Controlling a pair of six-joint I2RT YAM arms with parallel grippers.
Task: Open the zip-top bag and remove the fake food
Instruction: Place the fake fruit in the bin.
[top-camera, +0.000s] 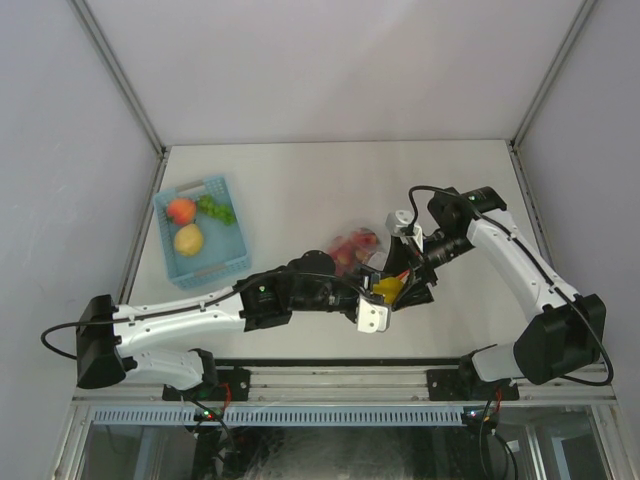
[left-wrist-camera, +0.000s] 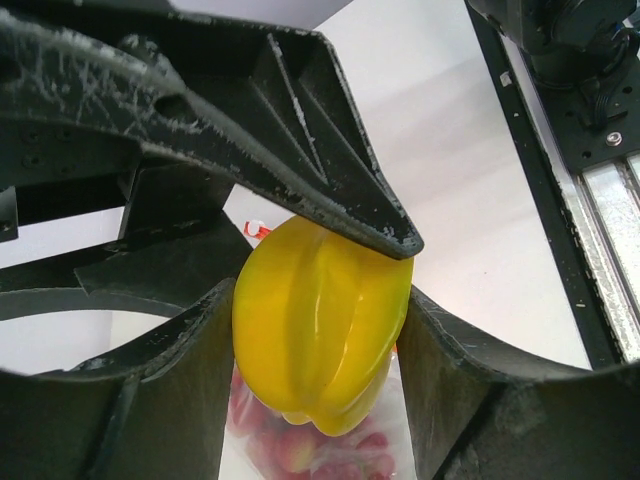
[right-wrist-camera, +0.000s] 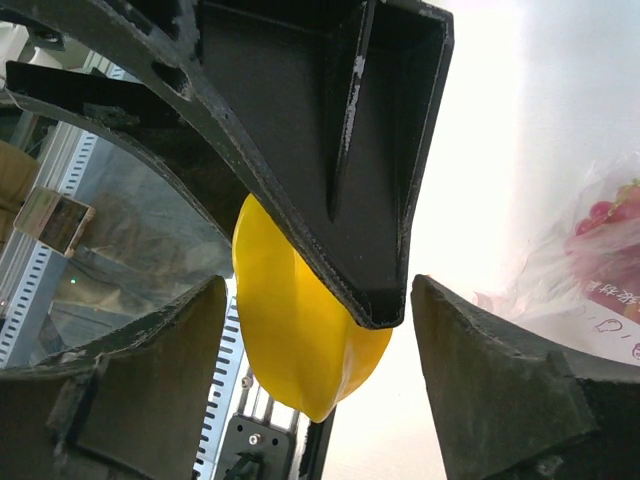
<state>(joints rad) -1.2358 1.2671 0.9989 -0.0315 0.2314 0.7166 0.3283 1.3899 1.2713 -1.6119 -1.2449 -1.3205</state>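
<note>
Much is masked where the two arms meet. From above, the left claw (top-camera: 380, 298) and the right claw (top-camera: 402, 268) overlap, and the bag's zip strip cannot be made out in any view. The left wrist view shows the left claw's jaws pressed against both flanks of a yellow ribbed plastic fruit (left-wrist-camera: 310, 310), gripping it. One black finger (left-wrist-camera: 330, 170) of the right claw lies across the fruit's top. In the right wrist view the right claw's jaws stand apart on either side of that fruit and of the left claw's finger, which covers part of it. Whether they press on anything I cannot tell.

The clear crinkly zip-top plastic bag (top-camera: 350, 246) lies on the white worktop (top-camera: 300, 180) just beyond the left claw and beside the right claw, on its left. Both wrist views cut the bag off at the frame edge. Red plastic pieces (left-wrist-camera: 300, 452) show through it (their count is unclear). The worktop's near edge and a metal rail (top-camera: 340, 368) lie close behind the claws, and open surface stretches beyond the bag toward the far wall.

Well off to the left of the left claw, a light-blue slotted plastic basket (top-camera: 214, 274) holds a reddish-orange round piece (top-camera: 181, 210), a green piece (top-camera: 216, 208) and a yellow round piece (top-camera: 188, 240)
</note>
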